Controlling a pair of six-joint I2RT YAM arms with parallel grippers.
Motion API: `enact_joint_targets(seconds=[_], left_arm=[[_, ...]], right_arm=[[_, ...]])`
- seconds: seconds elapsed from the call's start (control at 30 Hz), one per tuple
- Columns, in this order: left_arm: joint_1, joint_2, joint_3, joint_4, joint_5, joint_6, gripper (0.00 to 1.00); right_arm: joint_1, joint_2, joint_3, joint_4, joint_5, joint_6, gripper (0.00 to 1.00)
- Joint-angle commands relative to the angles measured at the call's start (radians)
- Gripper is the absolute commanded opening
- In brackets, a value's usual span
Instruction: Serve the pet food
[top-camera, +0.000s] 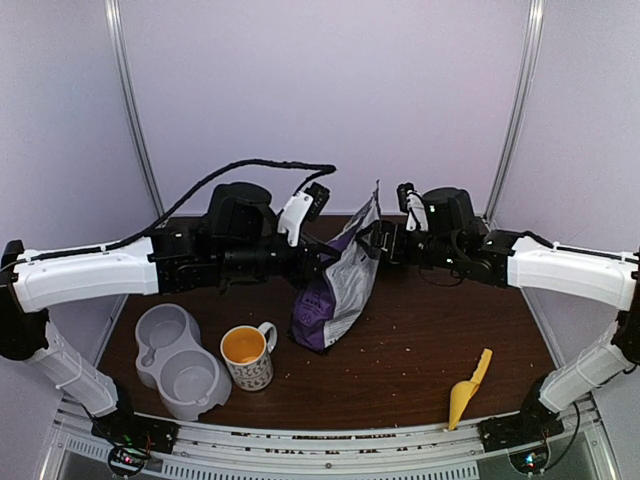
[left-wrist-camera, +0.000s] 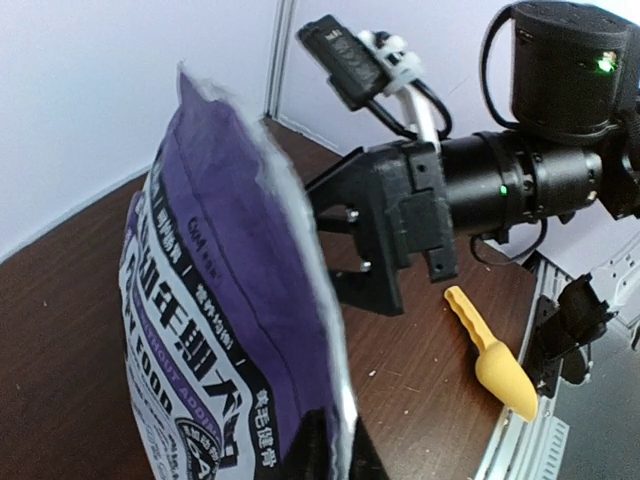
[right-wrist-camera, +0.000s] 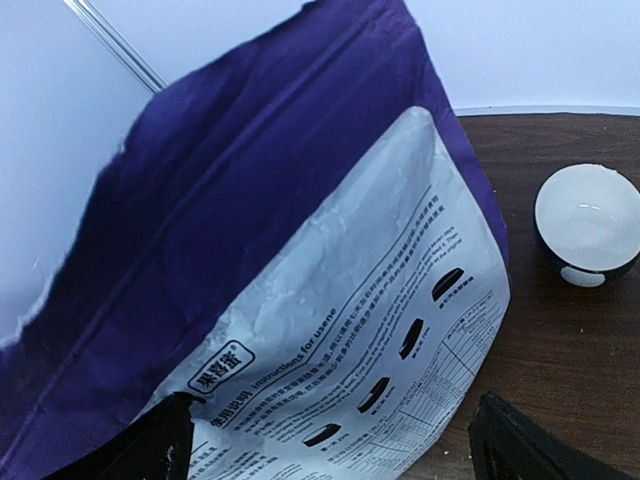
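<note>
The purple and white pet food bag (top-camera: 335, 285) stands tilted in the middle of the table, its torn top upward. The pet food itself is hidden inside it. My left gripper (top-camera: 322, 258) is shut on the bag's side seam (left-wrist-camera: 340, 400), with one dark finger on each face of the seam. My right gripper (top-camera: 378, 240) is open at the bag's upper right edge. In the right wrist view the bag's printed back (right-wrist-camera: 330, 330) fills the frame between my two wide-apart fingertips (right-wrist-camera: 140, 445). The right gripper (left-wrist-camera: 375, 235) also shows in the left wrist view, just behind the bag.
A grey double feeding bowl (top-camera: 175, 365) sits at the front left, with an orange-lined mug (top-camera: 247, 355) beside it. A yellow scoop (top-camera: 468, 390) lies at the front right, near the table edge. Small crumbs dot the brown table (top-camera: 420, 340). A round cup (right-wrist-camera: 590, 225) shows right of the bag.
</note>
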Motion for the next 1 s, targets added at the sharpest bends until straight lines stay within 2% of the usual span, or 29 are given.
enact_joint_targets(seconds=[0.0, 0.1, 0.13, 0.23, 0.37, 0.5, 0.57, 0.73, 0.8, 0.97], left_arm=[[-0.009, -0.021, 0.077, 0.133, 0.005, 0.037, 0.24], [-0.009, -0.064, 0.095, -0.025, -0.249, 0.035, 0.64], [-0.007, -0.091, 0.084, -0.061, -0.344, 0.026, 0.73], [-0.004, -0.193, 0.019, -0.107, -0.463, 0.041, 0.86], [0.070, -0.330, -0.029, -0.285, -0.549, -0.101, 0.89], [0.239, -0.500, -0.146, -0.476, -0.507, -0.286, 0.89], [0.353, -0.581, -0.213, -0.535, -0.423, -0.339, 0.92], [0.684, -0.667, -0.338, -0.693, -0.169, -0.327, 0.93], [0.800, -0.673, -0.380, -0.730, -0.146, -0.318, 0.91], [0.993, -0.719, -0.538, -0.705, -0.178, -0.351, 0.89]], right_arm=[[-0.003, 0.044, 0.043, 0.057, -0.038, 0.032, 0.97], [-0.003, 0.045, 0.037, 0.063, -0.024, 0.033, 0.97], [-0.003, 0.044, 0.033, 0.065, -0.018, 0.030, 0.97], [-0.003, 0.041, 0.026, 0.063, -0.003, 0.026, 0.97], [-0.003, 0.041, 0.015, 0.068, 0.006, 0.030, 0.97], [-0.003, 0.040, 0.000, 0.082, -0.002, 0.040, 0.97], [-0.003, 0.039, -0.003, 0.086, -0.005, 0.041, 0.97], [-0.003, 0.038, -0.007, 0.093, -0.007, 0.045, 0.97], [-0.003, 0.039, -0.007, 0.098, -0.009, 0.048, 0.97], [-0.003, 0.036, -0.010, 0.105, -0.009, 0.051, 0.97]])
